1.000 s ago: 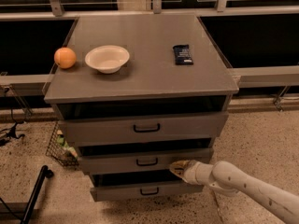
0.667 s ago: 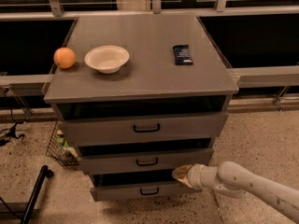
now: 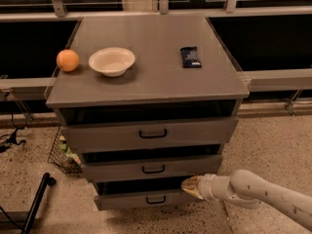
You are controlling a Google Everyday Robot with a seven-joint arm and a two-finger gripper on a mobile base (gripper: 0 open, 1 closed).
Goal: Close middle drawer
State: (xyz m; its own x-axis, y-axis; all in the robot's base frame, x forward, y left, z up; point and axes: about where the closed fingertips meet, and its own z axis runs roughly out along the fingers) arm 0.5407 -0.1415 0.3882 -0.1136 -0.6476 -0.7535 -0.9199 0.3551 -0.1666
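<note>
Speckled stone floor (image 3: 273, 145), dark windows behind; grey cabinet (image 3: 156, 82) stands centre.

- Gripper (image 3: 191, 186): low at the cabinet's front right, tip pointing left, level with the dark gap under the middle drawer. Tip tapers to one point, no gap showing, yet slightly open, holding nothing. Contact with any drawer front: cannot tell.
- Middle drawer (image 3: 117, 170): second of three on the cabinet, pulled partly out, shadowed opening above it, small black handle at centre. Gripper sits just below its right end.
- Lowest drawer (image 3: 122, 201) also out, further than the middle; top drawer (image 3: 107, 136) ajar.
- On the cabinet's top: orange (image 3: 68, 60) at left edge, white bowl (image 3: 111, 61) beside it, dark packet (image 3: 190, 57) toward the right.

Judgement: approach step, push not yet made. Next move calls for lifting the tip onto the middle front, then pressing straight in toward the cabinet, staying clear of the lowest drawer.
</note>
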